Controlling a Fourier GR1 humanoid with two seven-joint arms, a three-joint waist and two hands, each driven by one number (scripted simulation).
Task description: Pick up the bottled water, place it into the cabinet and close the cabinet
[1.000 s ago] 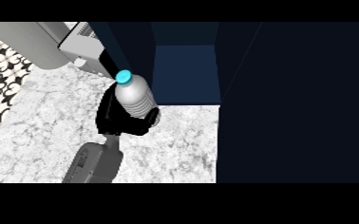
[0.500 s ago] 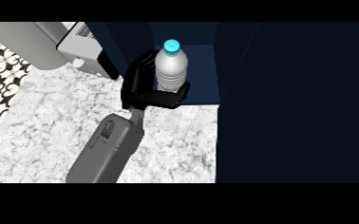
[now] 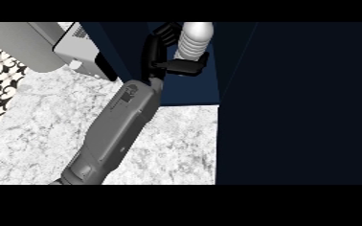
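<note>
The placing step is in hand: the left hand reaches inside the dark blue cabinet, its fingers and thumb curled round the lower body of the bottled water, which stands upright within the cabinet opening, its top cut off by the view's edge. The next move likely calls for setting the bottle on the cabinet floor, uncurling the fingers, drawing the forearm back over the marbled counter, then swinging the door beside the cabinet shut. No readable label or writing shows on anything. The right hand is out of view.
</note>
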